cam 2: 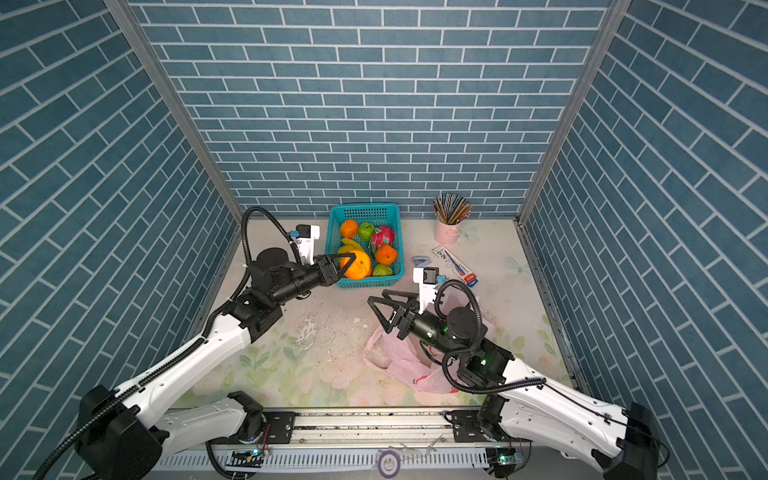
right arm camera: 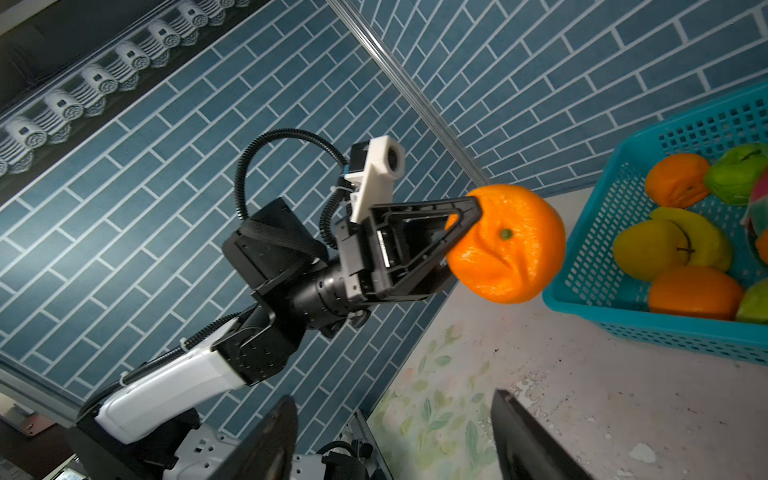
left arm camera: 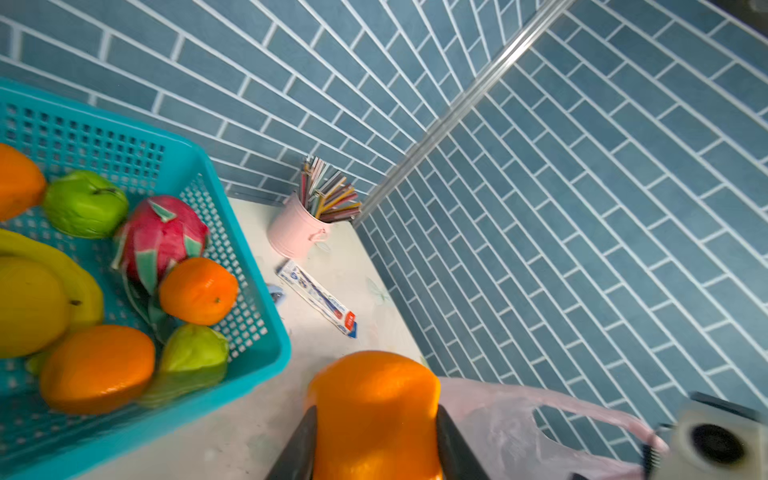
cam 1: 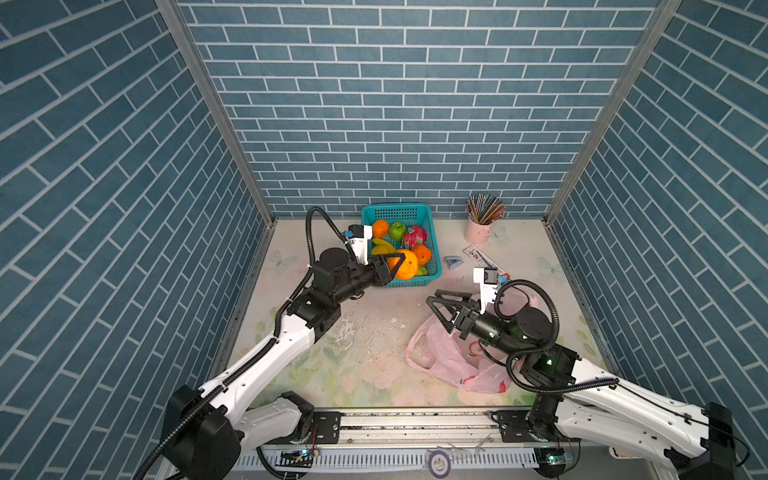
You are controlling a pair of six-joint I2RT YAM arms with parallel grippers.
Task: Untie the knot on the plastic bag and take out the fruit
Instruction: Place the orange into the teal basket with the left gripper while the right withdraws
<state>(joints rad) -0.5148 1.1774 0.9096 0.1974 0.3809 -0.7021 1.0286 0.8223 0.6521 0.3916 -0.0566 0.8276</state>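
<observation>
My left gripper (cam 1: pixel 400 264) is shut on a big orange fruit (cam 1: pixel 409 266), held in the air at the front left corner of the teal basket (cam 1: pixel 415 284). In the left wrist view the orange (left arm camera: pixel 374 399) bulges between both black fingers. The right wrist view shows the same orange (right arm camera: pixel 511 249), dented by the grip. The pink plastic bag (cam 1: pixel 440 357) lies crumpled on the table at the right, under my right arm. Above its far edge my right gripper (cam 1: pixel 432 297) stands open and holds nothing. The knot is out of view. A handle loop (left arm camera: pixel 582 411) hangs open.
The basket (cam 2: pixel 365 284) holds a dragon fruit (cam 1: pixel 414 236), oranges, green fruits and a banana. A pink cup of pencils (cam 1: pixel 482 228) stands at the back right. A toothpaste box (cam 1: pixel 482 257) and a small blue object (cam 1: pixel 451 262) lie near it. Blue brick walls enclose three sides.
</observation>
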